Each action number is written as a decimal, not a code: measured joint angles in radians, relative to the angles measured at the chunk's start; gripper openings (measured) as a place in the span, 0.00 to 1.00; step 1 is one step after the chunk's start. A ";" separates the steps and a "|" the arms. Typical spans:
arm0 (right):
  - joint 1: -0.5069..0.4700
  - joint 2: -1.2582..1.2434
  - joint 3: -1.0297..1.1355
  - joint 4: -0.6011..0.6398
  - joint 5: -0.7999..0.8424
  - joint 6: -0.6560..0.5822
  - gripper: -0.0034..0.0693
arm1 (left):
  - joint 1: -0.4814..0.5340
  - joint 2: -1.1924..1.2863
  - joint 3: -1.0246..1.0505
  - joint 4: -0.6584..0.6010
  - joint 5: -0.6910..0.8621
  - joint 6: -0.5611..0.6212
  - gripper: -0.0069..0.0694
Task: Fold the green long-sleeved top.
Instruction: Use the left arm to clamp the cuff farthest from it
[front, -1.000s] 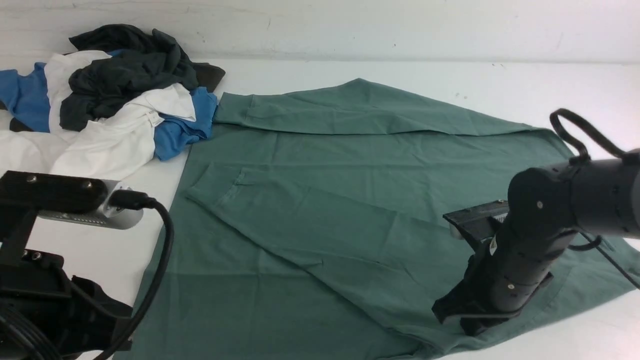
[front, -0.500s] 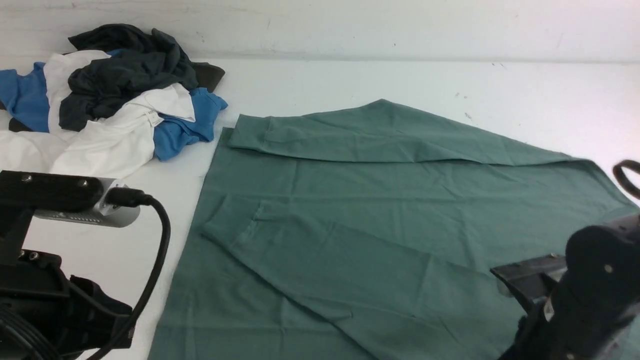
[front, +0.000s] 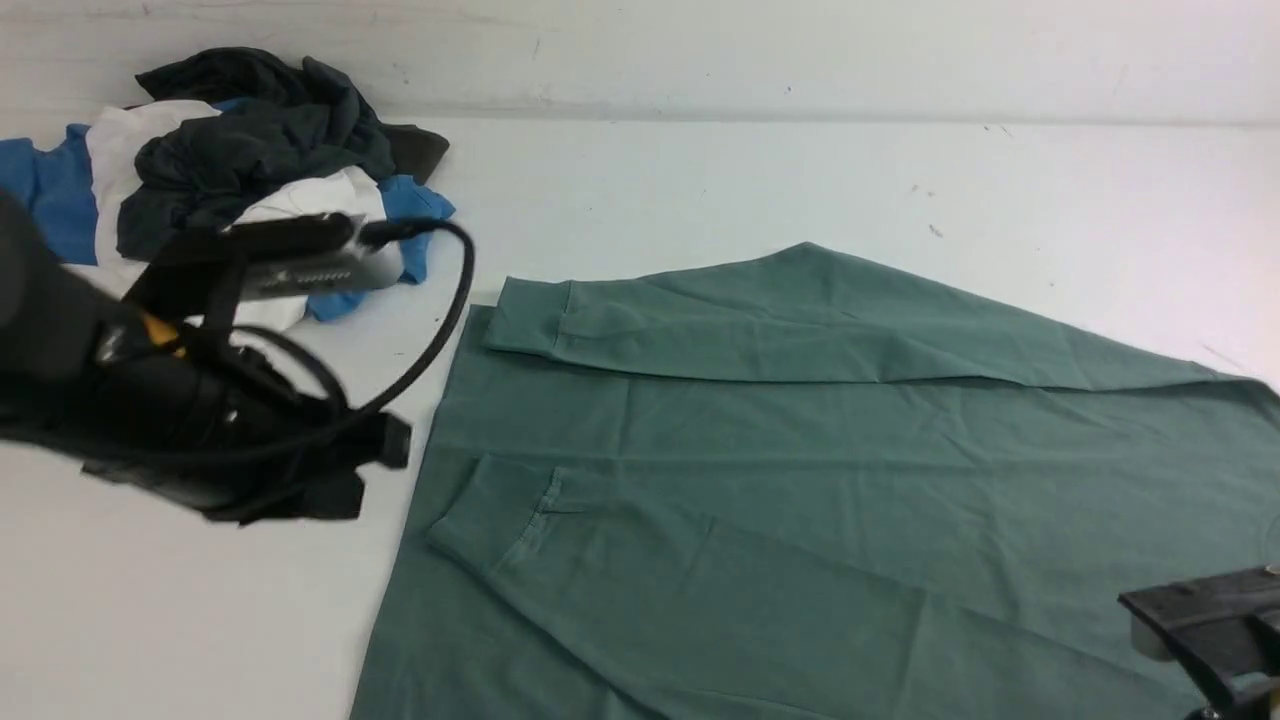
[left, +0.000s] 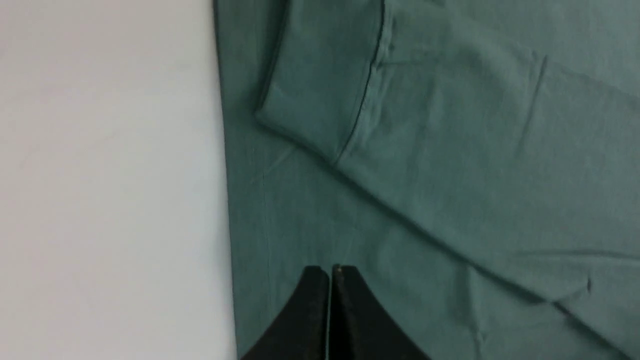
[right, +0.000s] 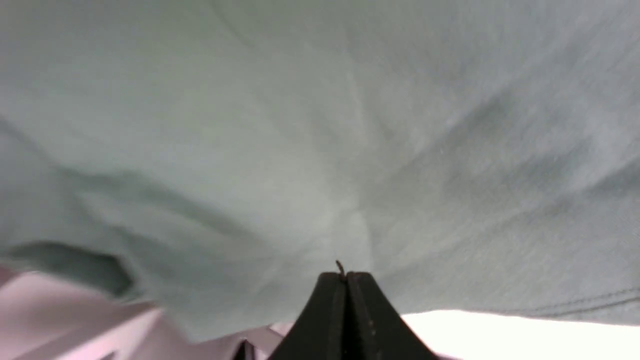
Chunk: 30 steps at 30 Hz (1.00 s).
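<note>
Both sleeves (front: 700, 320) are in, body fold next I'd guess — right gripper (right: 344, 275) pinched on the green long-sleeved top (front: 800, 450), left gripper (left: 330, 272) closed, empty — needs the hem (left: 226, 200).

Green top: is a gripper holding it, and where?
Yes. The right gripper pinches the green long-sleeved top near its edge on the robot's right; cloth puckers there. The left gripper is shut on nothing.

Heap of charcoal, blue, white clothes (front: 250, 140) on white table (front: 750, 170)
</note>
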<state>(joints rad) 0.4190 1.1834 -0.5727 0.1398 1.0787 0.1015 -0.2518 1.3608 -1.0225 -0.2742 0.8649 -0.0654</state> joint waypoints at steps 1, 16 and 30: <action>0.000 -0.004 -0.002 0.002 0.003 0.000 0.03 | 0.000 0.009 0.000 0.000 -0.001 0.000 0.09; 0.000 -0.247 -0.016 0.034 0.046 0.012 0.03 | 0.000 0.660 -0.666 0.139 0.005 0.002 0.39; 0.000 -0.248 -0.016 0.023 0.043 0.046 0.03 | 0.000 0.941 -0.835 0.192 -0.148 -0.023 0.60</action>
<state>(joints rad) 0.4190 0.9355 -0.5891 0.1633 1.1213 0.1477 -0.2518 2.3015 -1.8575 -0.0819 0.7172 -0.0888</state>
